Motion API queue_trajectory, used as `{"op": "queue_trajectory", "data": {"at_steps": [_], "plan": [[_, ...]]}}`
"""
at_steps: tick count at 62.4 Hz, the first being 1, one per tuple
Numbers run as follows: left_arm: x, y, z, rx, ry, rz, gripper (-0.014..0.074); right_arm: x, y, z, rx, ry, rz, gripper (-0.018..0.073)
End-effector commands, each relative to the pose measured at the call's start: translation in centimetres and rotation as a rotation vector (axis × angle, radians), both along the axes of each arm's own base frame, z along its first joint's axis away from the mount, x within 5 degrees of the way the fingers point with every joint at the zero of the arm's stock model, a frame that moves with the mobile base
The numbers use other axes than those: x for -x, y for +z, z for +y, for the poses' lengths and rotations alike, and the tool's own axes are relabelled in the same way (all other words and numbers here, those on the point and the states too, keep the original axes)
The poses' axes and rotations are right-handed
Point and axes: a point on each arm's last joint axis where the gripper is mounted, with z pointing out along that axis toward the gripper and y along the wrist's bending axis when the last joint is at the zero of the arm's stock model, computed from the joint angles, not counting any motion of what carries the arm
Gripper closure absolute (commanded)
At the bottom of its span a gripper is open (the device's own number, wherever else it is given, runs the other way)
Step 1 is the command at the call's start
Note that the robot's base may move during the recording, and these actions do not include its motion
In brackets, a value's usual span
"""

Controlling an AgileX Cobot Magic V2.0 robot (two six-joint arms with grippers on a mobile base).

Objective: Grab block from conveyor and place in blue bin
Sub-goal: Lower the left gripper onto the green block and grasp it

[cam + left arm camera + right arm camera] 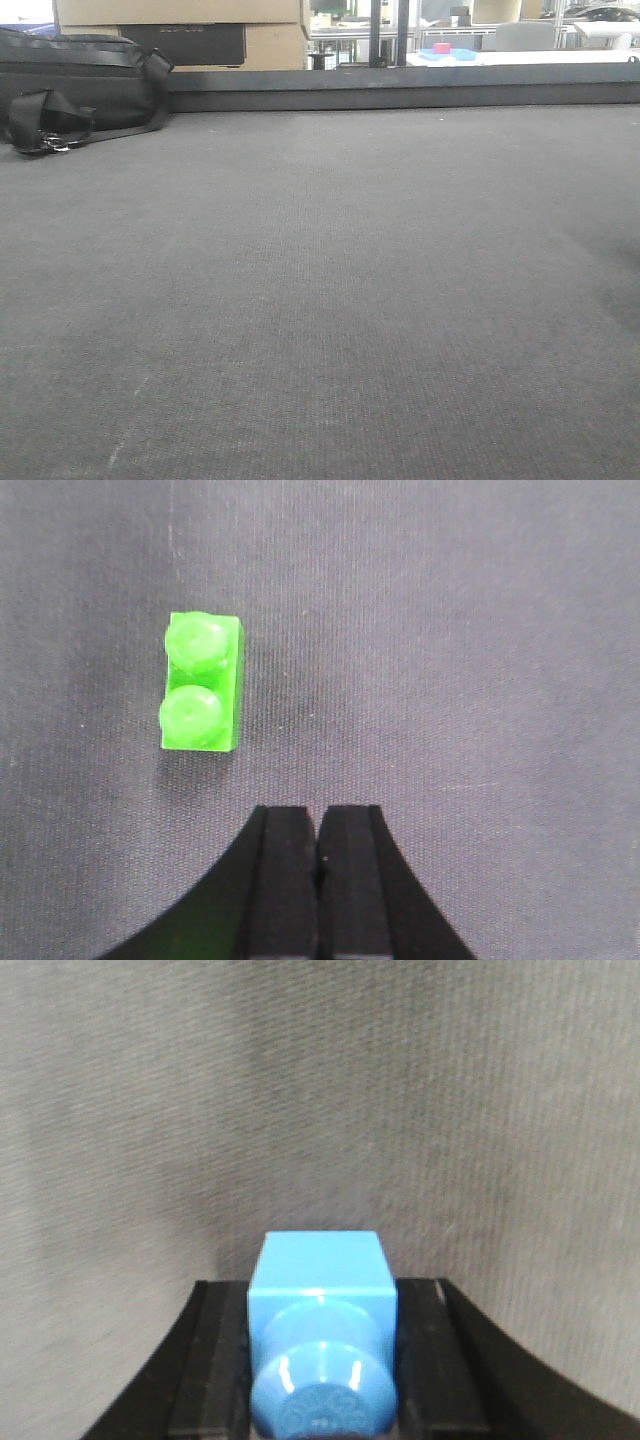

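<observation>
Wrist views: two blocks, blue [320, 1265] in right hand [320, 1295], green [202, 683] near clenched left hand [318, 825].

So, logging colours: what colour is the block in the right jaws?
The block is light blue; right wrist view shows it best.

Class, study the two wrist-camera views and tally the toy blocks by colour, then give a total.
green block: 1
blue block: 1
Total: 2
</observation>
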Motion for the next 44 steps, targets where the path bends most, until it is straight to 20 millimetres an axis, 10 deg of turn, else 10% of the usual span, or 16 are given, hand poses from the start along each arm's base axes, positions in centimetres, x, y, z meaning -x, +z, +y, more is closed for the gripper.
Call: {"op": "queue_trajectory", "data": {"at_steps": [1, 13, 33, 44], "plan": [[-1.0, -0.7, 0.1, 0.000, 0.003, 0.040, 0.0708, 0.0, 2.1, -0.1, -0.015, -0.003, -0.066, 0.0721], [-3.6, -2.6, 0.3, -0.031, -0.048, 0.198, 0.0692, 0.3, 6.5, -0.1, -0.026, 0.000, -0.219, 0.0721], [-6.2, -3.8, 1.2, -0.129, -0.062, 0.192, 0.0208, 1.7, 9.9, -0.1, -0.033, 0.004, -0.322, 0.0721], [-6.5, -4.5, 1.4, -0.170, -0.075, 0.142, 0.0143, 1.8, 9.9, -0.1, -0.035, 0.005, -0.313, 0.0721]]}}
